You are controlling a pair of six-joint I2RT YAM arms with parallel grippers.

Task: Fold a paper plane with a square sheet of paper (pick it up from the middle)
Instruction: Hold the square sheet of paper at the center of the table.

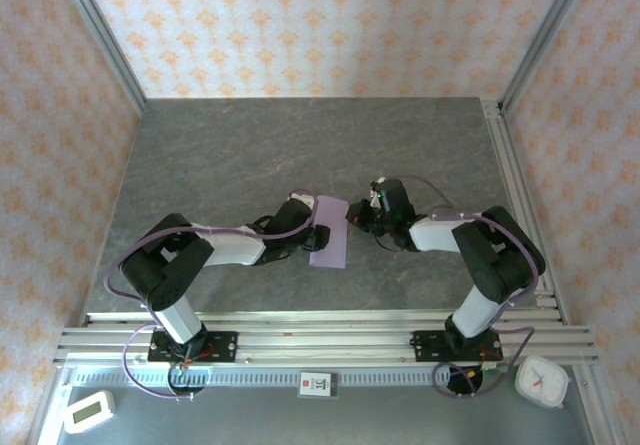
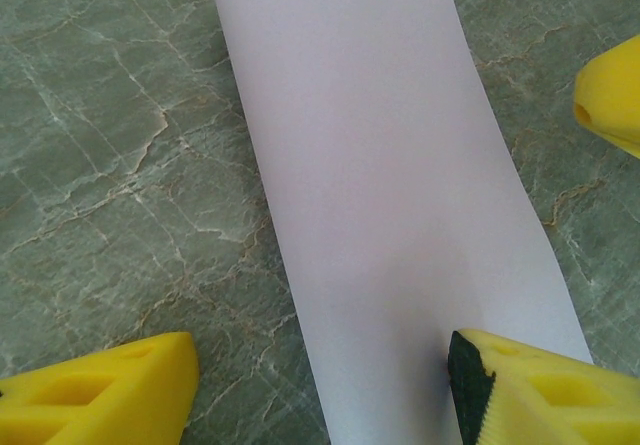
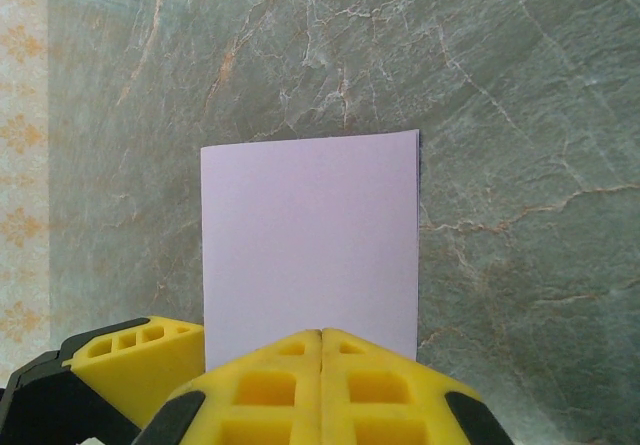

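Paper [image 1: 330, 235]: pale lilac, folded to a narrow rectangle, double layer visible along one long edge. Lying flat on table [image 1: 250, 155], mid-surface, between both grippers. Seen with one far corner cut at a slant in left wrist view.

Left gripper [image 2: 320, 400]: fingers spread wide, at 9 o'clock of paper, one finger [image 2: 540, 390] over its near end.

Right gripper [image 3: 322, 340]: fingers pressed together, at 2 o'clock of paper, tips at its edge. Cannot tell whether paper is pinched.
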